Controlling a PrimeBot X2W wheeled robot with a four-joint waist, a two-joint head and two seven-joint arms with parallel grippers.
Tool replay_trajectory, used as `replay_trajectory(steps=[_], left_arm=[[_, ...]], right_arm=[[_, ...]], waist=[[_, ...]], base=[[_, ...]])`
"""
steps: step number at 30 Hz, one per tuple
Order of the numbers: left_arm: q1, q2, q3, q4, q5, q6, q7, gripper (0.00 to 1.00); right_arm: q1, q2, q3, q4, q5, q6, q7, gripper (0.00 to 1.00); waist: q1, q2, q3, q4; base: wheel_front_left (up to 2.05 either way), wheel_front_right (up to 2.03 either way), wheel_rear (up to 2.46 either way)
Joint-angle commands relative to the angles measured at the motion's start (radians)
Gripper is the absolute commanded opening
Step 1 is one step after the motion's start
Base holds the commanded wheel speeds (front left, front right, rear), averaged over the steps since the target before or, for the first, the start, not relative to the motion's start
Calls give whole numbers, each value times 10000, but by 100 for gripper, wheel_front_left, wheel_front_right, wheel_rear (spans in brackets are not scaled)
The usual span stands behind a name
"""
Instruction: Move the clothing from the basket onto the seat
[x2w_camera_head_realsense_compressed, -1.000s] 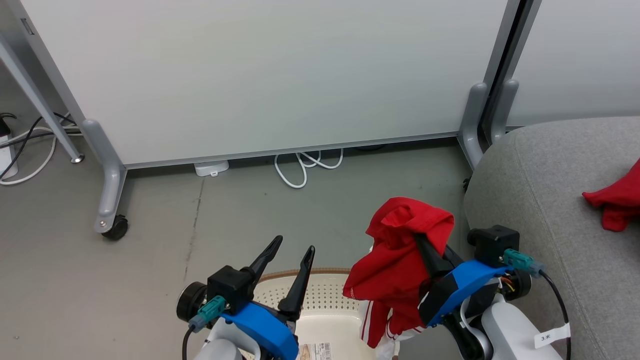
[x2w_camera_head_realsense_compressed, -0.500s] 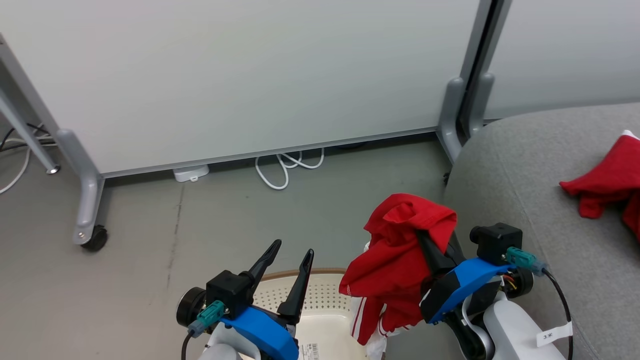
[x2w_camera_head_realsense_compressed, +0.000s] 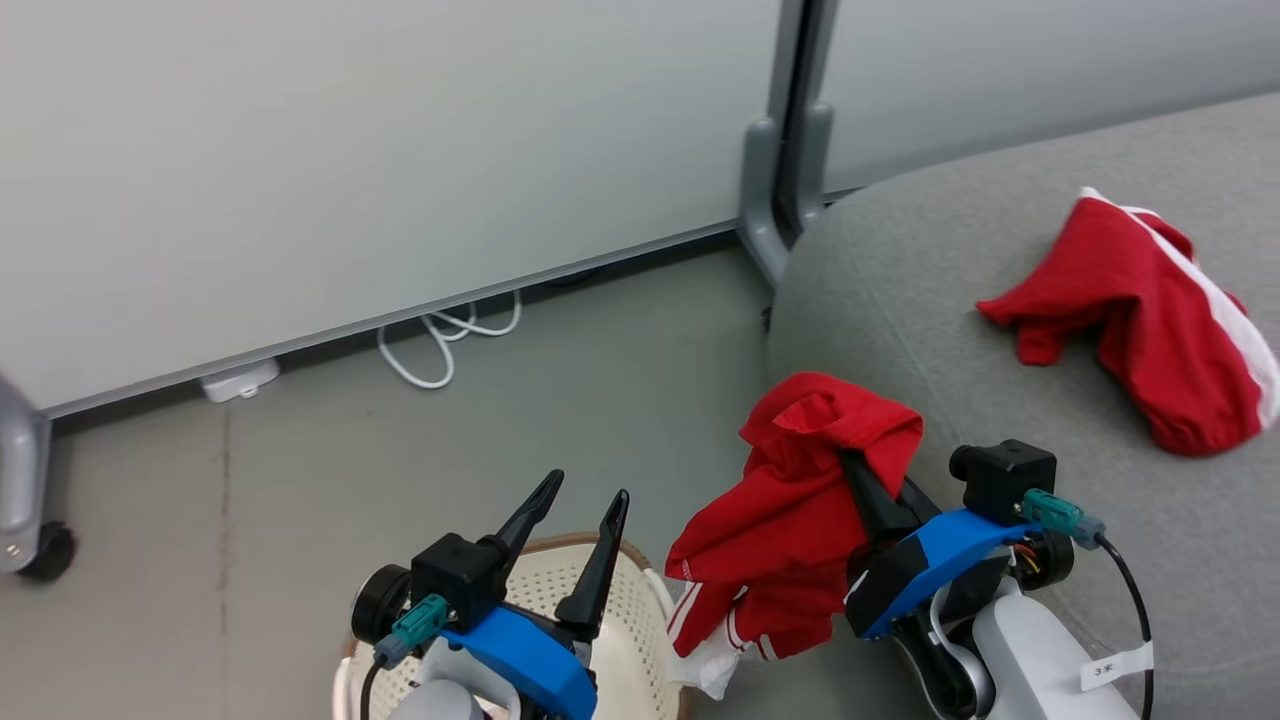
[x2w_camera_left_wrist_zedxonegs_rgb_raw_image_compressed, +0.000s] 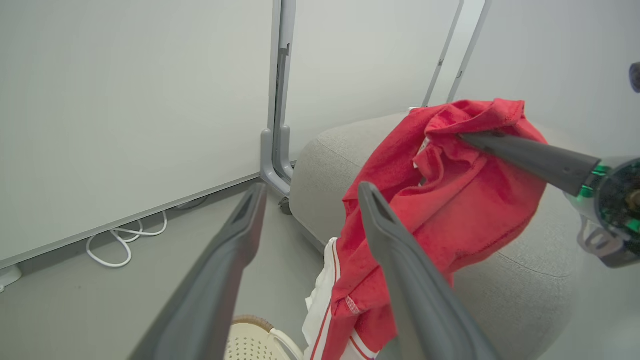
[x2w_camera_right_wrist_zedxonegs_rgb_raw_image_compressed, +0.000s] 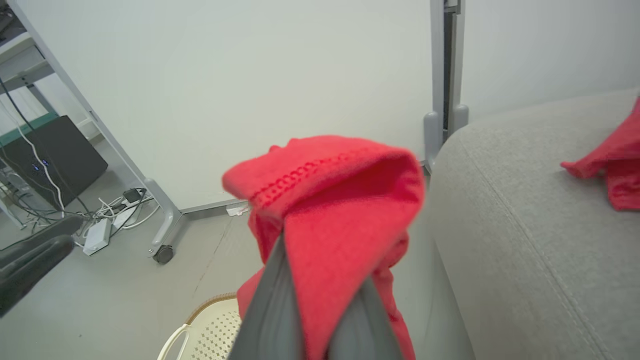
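A piece of red clothing (x2w_camera_head_realsense_compressed: 1140, 320) lies crumpled on the grey seat (x2w_camera_head_realsense_compressed: 950, 300); the cream basket (x2w_camera_head_realsense_compressed: 632, 610) and a looped white cable (x2w_camera_head_realsense_compressed: 440, 340) rest on the floor (x2w_camera_head_realsense_compressed: 300, 480) alongside.

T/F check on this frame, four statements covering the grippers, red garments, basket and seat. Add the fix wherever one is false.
1. The right gripper is shut on a bright red fabric garment with white stripes. True.
2. The left gripper grips fabric too. False: its jaws stand open and empty above the cream-white perforated plastic basket.
3. A second red garment with white trim lies on the large light grey upholstered seat. True.
4. The held garment lies flat on the seat. False: it hangs bunched from the right gripper near the seat's edge.
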Motion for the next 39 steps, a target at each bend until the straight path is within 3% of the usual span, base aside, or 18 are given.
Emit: replay_trajectory(steps=[1,9,18,33,39], left_arm=[[-161,63,1,-40,24,-25,-26,100],[-111,61,-43,-43,-29,-24,-26,100],[-40,46,-28,-80,-38,-24,-26,100],[-151,43,-27,-70,-44,-24,-26,100],[-267,120,166,-174,84,-24,-26,100]], right_arm=[[-17,-13,-10,-41,-27,5,-62,0],[88,-13,-39,-51,-73,5,-27,0],[163,-11,-233,-220,-166,5,33,0],[99,-11,-472,-481,-308,5,170,0],[-1042,-15,-1517,-827,-1221,5,585,0]], waist=[[0,-1,76,-484],[0,-1,-3,-1570],[0,-1,-17,-2304],[0,-1,98,-2477],[0,-1,360,-2454]], base=[[0,0,0],[0,0,0],[0,0,0],[0,0,0],[0,0,0]])
